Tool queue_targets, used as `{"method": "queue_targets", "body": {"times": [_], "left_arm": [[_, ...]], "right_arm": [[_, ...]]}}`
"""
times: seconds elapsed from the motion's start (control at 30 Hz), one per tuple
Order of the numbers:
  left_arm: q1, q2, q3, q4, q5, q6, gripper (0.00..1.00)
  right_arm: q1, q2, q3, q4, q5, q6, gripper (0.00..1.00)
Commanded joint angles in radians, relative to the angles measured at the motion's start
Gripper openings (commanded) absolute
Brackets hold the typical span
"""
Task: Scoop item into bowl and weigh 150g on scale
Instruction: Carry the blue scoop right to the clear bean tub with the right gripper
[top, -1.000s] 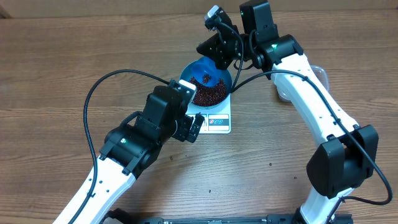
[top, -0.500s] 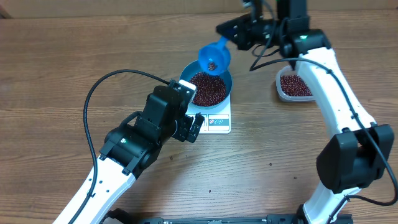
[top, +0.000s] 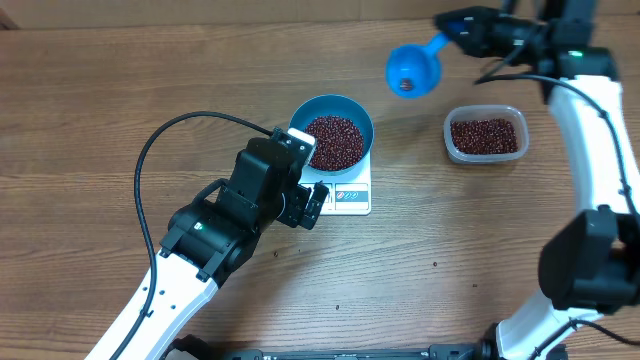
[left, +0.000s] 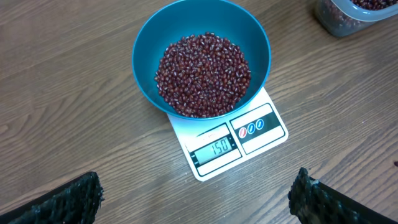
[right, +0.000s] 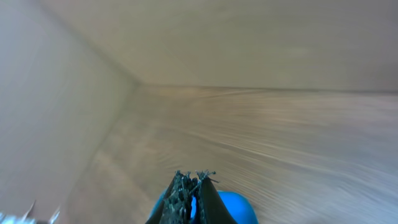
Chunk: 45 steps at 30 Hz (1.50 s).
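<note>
The blue bowl (top: 332, 135) (left: 202, 59) stands on the white scale (top: 347, 195) (left: 249, 137), filled with red-brown beans (left: 202, 74). The scale's display (left: 217, 148) reads 150. My left gripper (top: 305, 205) (left: 193, 199) hovers open just in front of the scale, its jaws wide apart over bare wood. My right gripper (top: 452, 35) (right: 194, 180) is shut on the handle of a small blue scoop (top: 408, 70) (right: 233, 208). It holds the scoop in the air behind and to the right of the bowl. A few beans show inside the scoop.
A clear plastic tub (top: 485, 135) (left: 348, 12) of the same beans sits right of the bowl. A black cable (top: 160, 150) loops over the table left of my left arm. A few stray beans (top: 336, 307) lie on the wood near the front.
My right arm has swung the scoop up and away from over the bowl, toward the back right, uncovering the tub. The left arm has not moved.
</note>
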Motion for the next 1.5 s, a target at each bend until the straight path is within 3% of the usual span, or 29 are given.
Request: {"method": "queue_targets", "body": {"times": [0.0,0.33,0.63,0.87,1.47], "left_arm": [[0.0,0.005,-0.006,0.003,-0.01,-0.006,1.0],[0.0,0.005,-0.006,0.003,-0.01,-0.006,1.0],[0.0,0.005,-0.006,0.003,-0.01,-0.006,1.0],[0.0,0.005,-0.006,0.003,-0.01,-0.006,0.99],[0.0,0.005,-0.006,0.003,-0.01,-0.006,1.0]], "right_arm": [[-0.061,-0.103,0.033,-0.06,0.118,0.018,0.04],[-0.118,-0.181,0.033,-0.278,0.392,-0.095,0.04],[-0.094,-0.179,0.033,-0.305,0.653,-0.302,0.04],[-0.062,-0.179,0.033,-0.32,0.736,-0.515,0.04],[0.137,-0.174,0.033,-0.308,1.161,-0.571,0.04]]}}
